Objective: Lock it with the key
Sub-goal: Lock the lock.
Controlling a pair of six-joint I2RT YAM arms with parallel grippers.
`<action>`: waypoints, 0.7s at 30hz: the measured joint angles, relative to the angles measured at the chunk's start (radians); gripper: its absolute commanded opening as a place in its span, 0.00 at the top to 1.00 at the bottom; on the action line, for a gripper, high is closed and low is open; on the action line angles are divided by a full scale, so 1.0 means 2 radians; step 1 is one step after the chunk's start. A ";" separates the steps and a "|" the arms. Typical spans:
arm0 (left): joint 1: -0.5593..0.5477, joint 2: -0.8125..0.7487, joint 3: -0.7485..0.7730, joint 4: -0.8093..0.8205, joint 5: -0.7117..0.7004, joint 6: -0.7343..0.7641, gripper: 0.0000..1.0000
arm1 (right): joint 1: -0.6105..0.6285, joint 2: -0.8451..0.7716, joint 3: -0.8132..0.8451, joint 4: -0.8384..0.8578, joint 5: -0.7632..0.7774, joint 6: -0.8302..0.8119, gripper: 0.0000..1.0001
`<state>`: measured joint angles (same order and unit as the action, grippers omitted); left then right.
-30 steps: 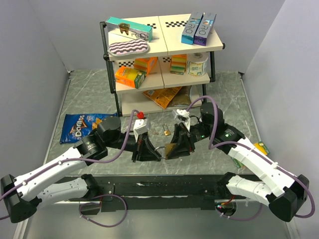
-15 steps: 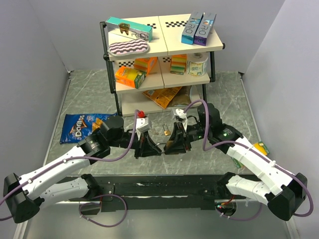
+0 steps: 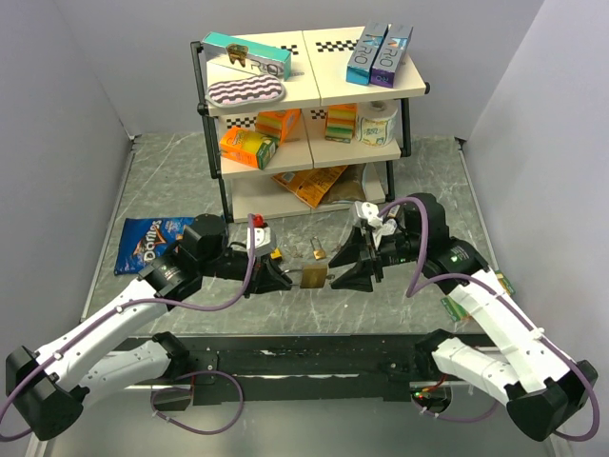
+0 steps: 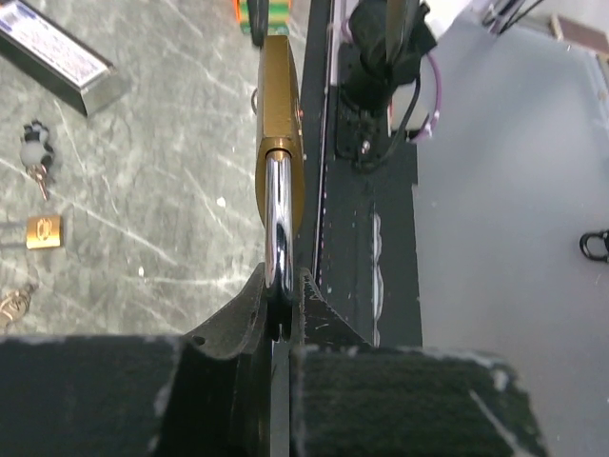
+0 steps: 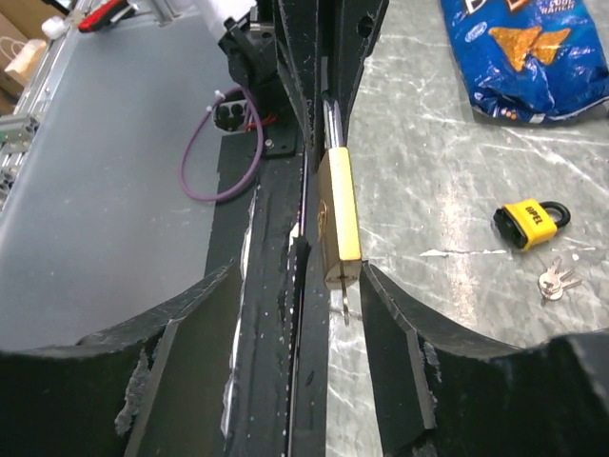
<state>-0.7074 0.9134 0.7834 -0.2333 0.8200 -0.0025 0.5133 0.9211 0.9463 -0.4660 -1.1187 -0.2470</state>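
1. The left gripper (image 4: 284,286) is clenched on the steel shackle (image 4: 277,214) of the brass padlock (image 4: 279,124). Its two fingers pinch the shackle's loop from both sides.
2. The padlock juts straight out from those fingertips and is held off the table (image 3: 171,181), over the middle of the near edge. The wrist views show it above the line where the marble top meets the black rail (image 3: 314,357).
3. The right gripper (image 5: 300,276) is released. Its fingers (image 5: 400,328) stand wide apart on either side of the padlock's body, and neither pad touches the brass.
4. A thin key (image 5: 344,307) sticks out of the body's end face, pointing into the gap between the right fingers.
5. In the top view the two grippers face each other, the left one from the left and the right one from the right, with the padlock between them.
6. On the marble just beyond the padlock lie a small brass padlock (image 3: 317,251), a yellow padlock (image 5: 530,221) and some loose keys (image 5: 555,281).
7. A blue chip bag (image 3: 152,245) lies towards the table's left edge.
8. A stocked shelf rack (image 3: 319,67) stands at the far edge.
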 measured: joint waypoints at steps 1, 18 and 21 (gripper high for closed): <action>0.001 0.000 0.000 -0.006 0.002 0.006 0.99 | -0.001 0.000 0.001 -0.006 0.000 -0.005 0.43; 0.001 0.000 -0.003 -0.010 0.011 0.007 0.99 | -0.003 0.039 0.002 -0.049 0.001 -0.042 0.60; 0.001 0.000 -0.003 -0.003 0.012 -0.006 0.99 | -0.003 0.043 0.001 -0.048 0.003 -0.042 0.77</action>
<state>-0.7052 0.9134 0.7776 -0.2394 0.8436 -0.0143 0.5076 1.0061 0.9482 -0.5629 -1.1130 -0.3305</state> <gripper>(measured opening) 0.083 0.379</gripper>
